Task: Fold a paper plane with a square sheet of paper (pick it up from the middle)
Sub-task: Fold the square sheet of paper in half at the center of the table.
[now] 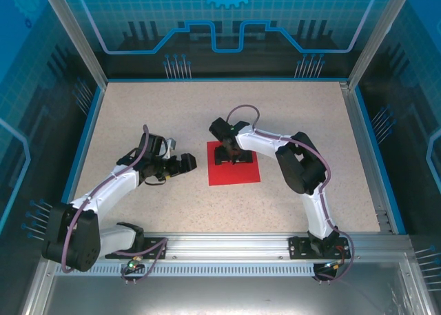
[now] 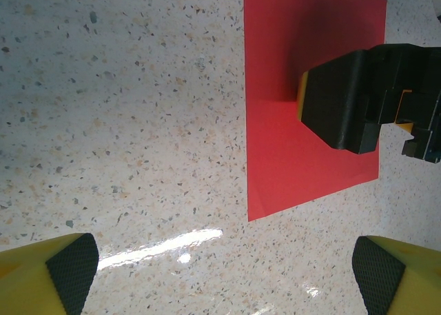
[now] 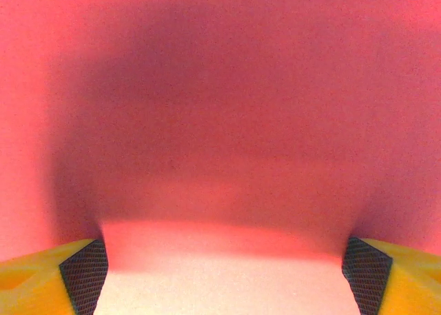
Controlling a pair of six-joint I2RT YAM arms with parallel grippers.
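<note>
I find the sheet (image 1: 240, 174) (image 2: 275, 122) lying flat and unfolded on the table (image 1: 138, 115), near the centre and slightly toward the right arm's side. No crease shows on it.

Right arm: it rises from its base at the near edge, bends at the elbow and reaches left across the table, wrist turned down. The right gripper (image 1: 231, 156) (image 3: 220, 273) stands over the middle of the sheet, jaws spread wide, nothing between them. In the right wrist view red paper runs under both pads (image 3: 86, 277) with a dark shadow ahead of them. I cannot tell whether the tips touch the paper.

Left arm: it stretches forward and to the right, low over the table. The left gripper (image 1: 185, 164) (image 2: 224, 270) sits just beside the sheet's left edge, above bare tabletop, apart from the paper. Its jaws are also spread wide and hold nothing.
</note>
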